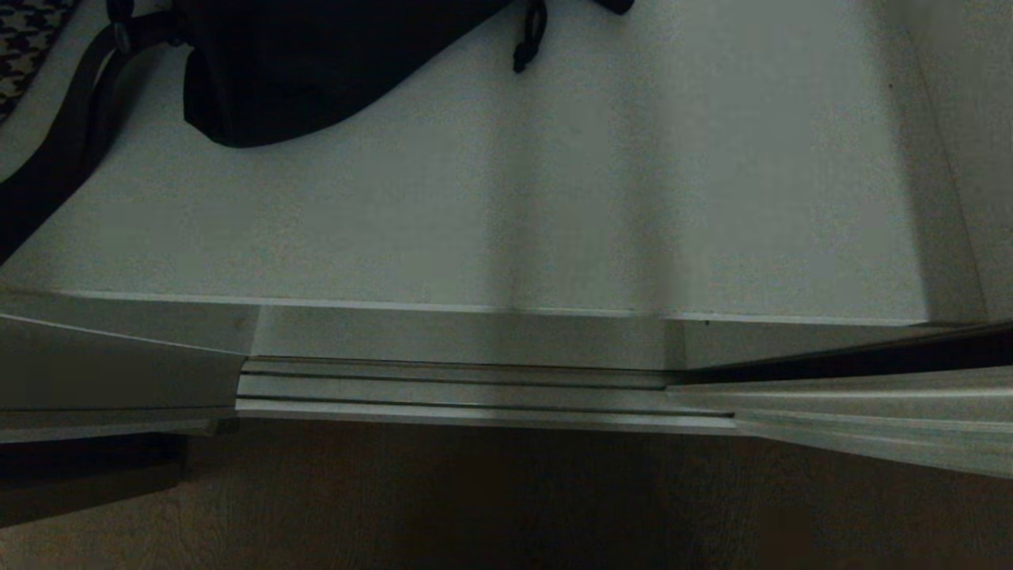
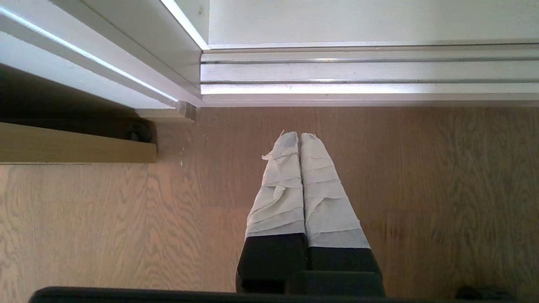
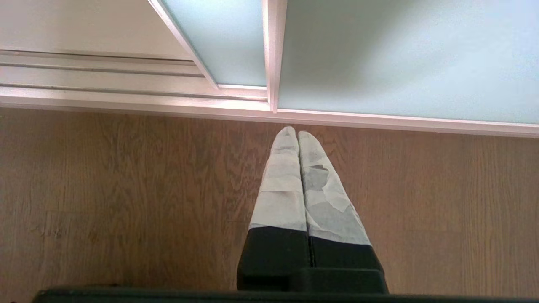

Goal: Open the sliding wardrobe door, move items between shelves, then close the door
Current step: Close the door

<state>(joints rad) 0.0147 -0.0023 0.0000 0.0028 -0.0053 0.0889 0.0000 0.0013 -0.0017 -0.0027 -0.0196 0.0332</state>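
A bulky black bag (image 1: pixel 316 63) lies at the back left of the white-grey shelf (image 1: pixel 554 198), its broad strap (image 1: pixel 71 134) trailing to the left edge. The bay in front of it stands open. The sliding wardrobe door (image 3: pixel 400 54), frosted pale blue-green glass in a silver frame, stands off to the right, overlapping a second frosted panel (image 3: pixel 227 42). My left gripper (image 2: pixel 299 135) hangs shut and empty over the wood floor, short of the floor track (image 2: pixel 358 71). My right gripper (image 3: pixel 297 131) is shut and empty just in front of the door's bottom rail. Neither arm shows in the head view.
The ribbed silver floor track (image 1: pixel 475 388) runs along the wardrobe front below the shelf edge. A houndstooth-patterned item (image 1: pixel 28 39) sits at the shelf's far left. A pale wooden board (image 2: pixel 76 147) lies on the floor to the left, beside the white wardrobe side panel (image 2: pixel 126 50).
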